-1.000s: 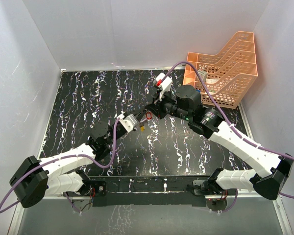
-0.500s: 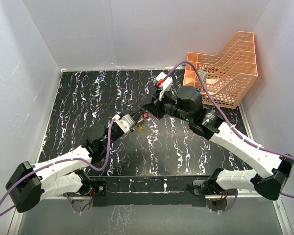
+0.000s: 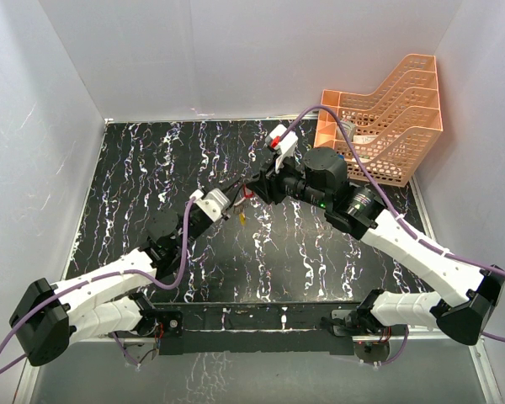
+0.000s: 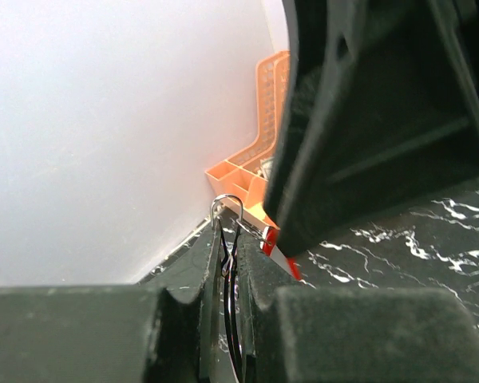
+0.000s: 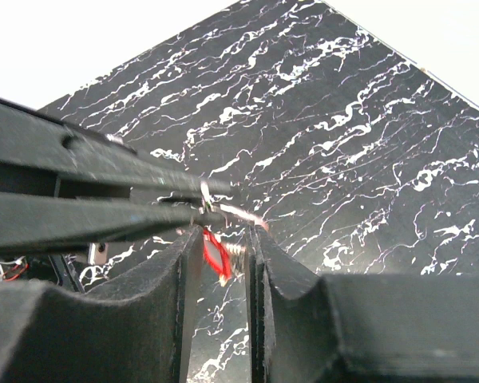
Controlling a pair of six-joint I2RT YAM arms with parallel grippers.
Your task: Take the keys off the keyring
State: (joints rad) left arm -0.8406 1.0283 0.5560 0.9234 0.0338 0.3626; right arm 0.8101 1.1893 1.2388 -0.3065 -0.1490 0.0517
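A black surface (image 3: 135, 168) veined with white lies between plain white walls (image 3: 236, 59). Above its middle the left hand (image 3: 229, 199) is clamped flat on the thin wire keyring (image 4: 227, 214), held clear of the surface. The yellow-headed key (image 3: 241, 219) dangles just below. Tip to tip with it, the right hand (image 3: 252, 188) is opening by the red-headed key (image 5: 215, 250), which hangs near its fingertips. An orange mesh tray (image 3: 396, 118) stands in the far right corner
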